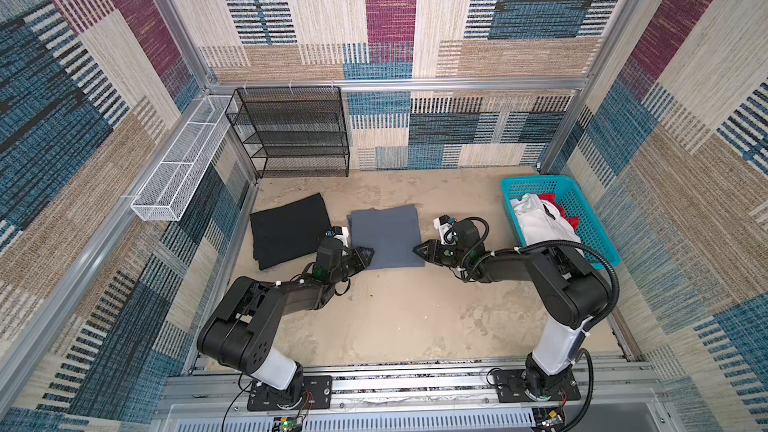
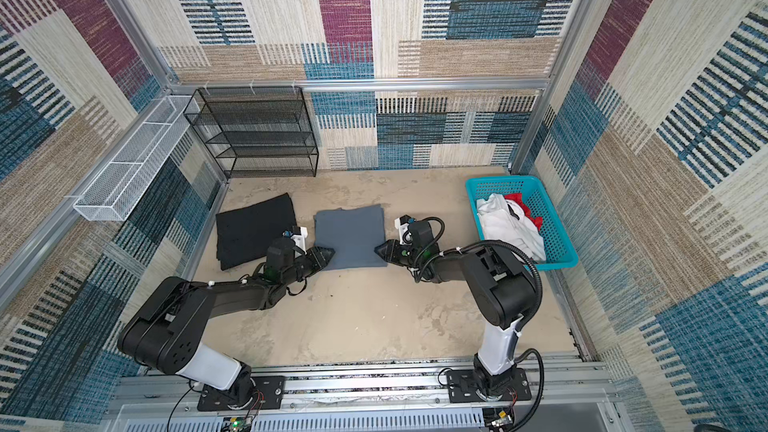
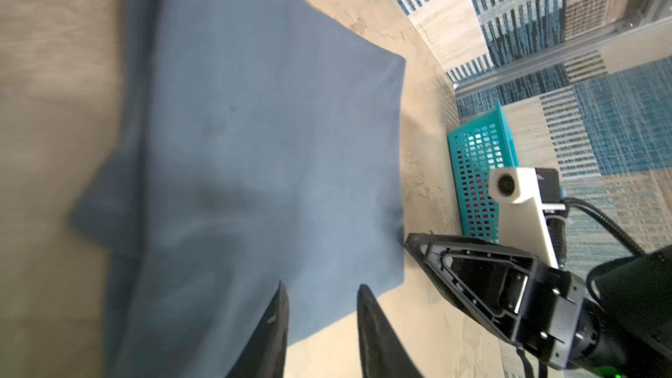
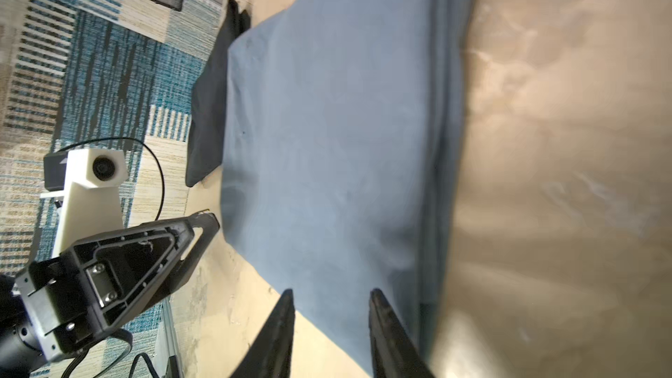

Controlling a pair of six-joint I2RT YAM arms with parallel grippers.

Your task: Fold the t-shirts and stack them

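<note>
The folded blue-grey t-shirt (image 1: pixel 384 236) is flanked by the left gripper (image 1: pixel 369 258) and right gripper (image 1: pixel 417 250), both held parted at its edges.

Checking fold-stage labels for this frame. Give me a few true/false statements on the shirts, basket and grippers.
1. The blue-grey t-shirt lies folded flat on the table, between the left gripper and the right gripper. True.
2. The black t-shirt is stacked on top of the blue-grey one. False: it lies folded beside it, on the left in both top views.
3. Both grippers have their jaws apart at the blue-grey shirt's near corners. True.
4. The turquoise basket holds only a blue shirt. False: white cloth and red cloth lie in it.
</note>
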